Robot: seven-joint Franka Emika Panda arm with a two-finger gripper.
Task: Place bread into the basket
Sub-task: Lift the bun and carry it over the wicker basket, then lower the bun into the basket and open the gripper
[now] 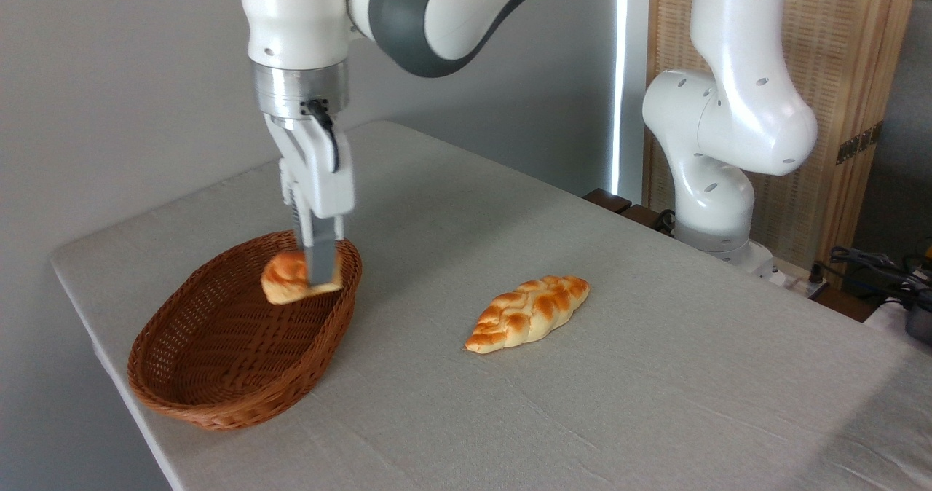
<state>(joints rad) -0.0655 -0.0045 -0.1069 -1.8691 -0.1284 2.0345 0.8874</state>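
Jaws closed on the bread (287, 276), pinching it between the two grey fingers (321, 261); near finger crosses the bun's right side, far finger mostly hidden behind it. Gripper (314, 276) hangs straight down from the white wrist, black cable looped along its body.

Bread: small round knotted bun, golden-orange top, paler underneath. Held in the air, clear of the wicker, over the far right end of the basket (182, 396). Tilted a little, pale underside showing toward the lower right. Not touching the basket floor as far as can be judged from this angle.

Basket: oval, brown woven wicker, shallow sloping sides, sitting on the tabletop (619, 389) near its left corner. Long axis runs from near-left to far-right. Nothing lies inside it.

Braided loaf (528, 313): longer, pointed-oval, orange-and-cream, lying flat on the tabletop to the right of the basket, well apart from it and from the gripper.

Tabletop covered in pale grey-beige cloth, faint creases near the front right.

Robot arm (437, 10) comes in from upper right; its base column (717, 185) stands at the far right edge of the tabletop. Wooden slatted screen (852, 76) behind the base. Dark cables (874, 265) at far right, off the tabletop.
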